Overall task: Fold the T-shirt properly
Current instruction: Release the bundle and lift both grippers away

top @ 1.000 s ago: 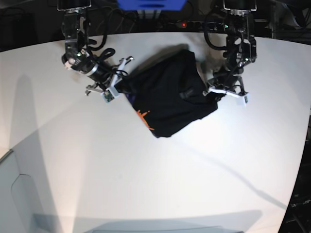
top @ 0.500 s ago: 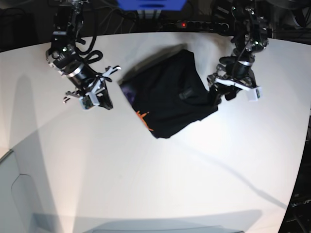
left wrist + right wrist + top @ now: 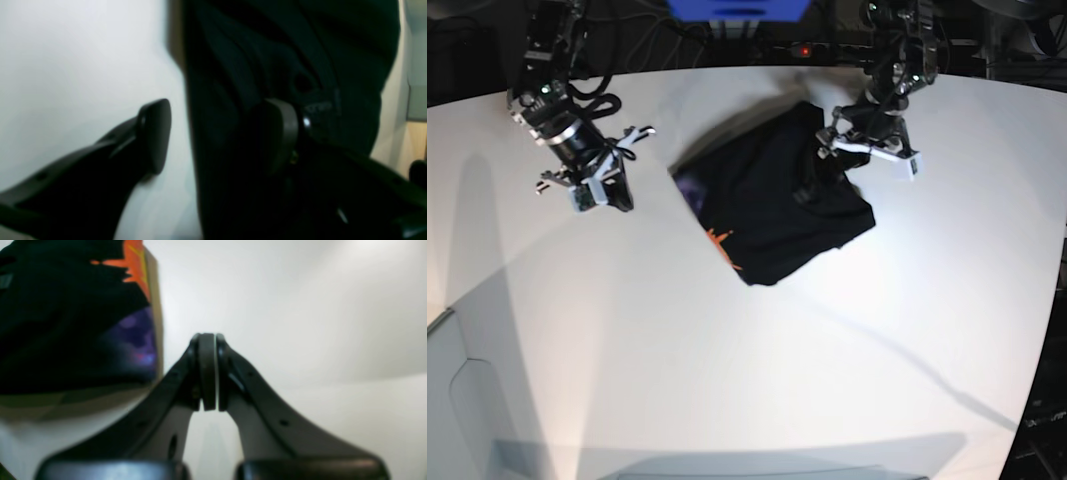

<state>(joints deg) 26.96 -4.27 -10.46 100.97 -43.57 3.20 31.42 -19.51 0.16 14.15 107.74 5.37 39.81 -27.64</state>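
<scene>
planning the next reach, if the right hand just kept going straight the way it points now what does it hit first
Most likely the bare white table. The right hand, shut, points past the T-shirt, which lies off to the side, not in line. Depth is unclear, so treat this as a rough guess.

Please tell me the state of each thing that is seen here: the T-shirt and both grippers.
T-shirt: lying on the white table, folded into a compact bundle, orange and purple print showing at one edge.
Left gripper: open, one finger on the cloth and one over bare table, gripping nothing.
Right gripper: shut, empty, apart from the shirt.
</scene>
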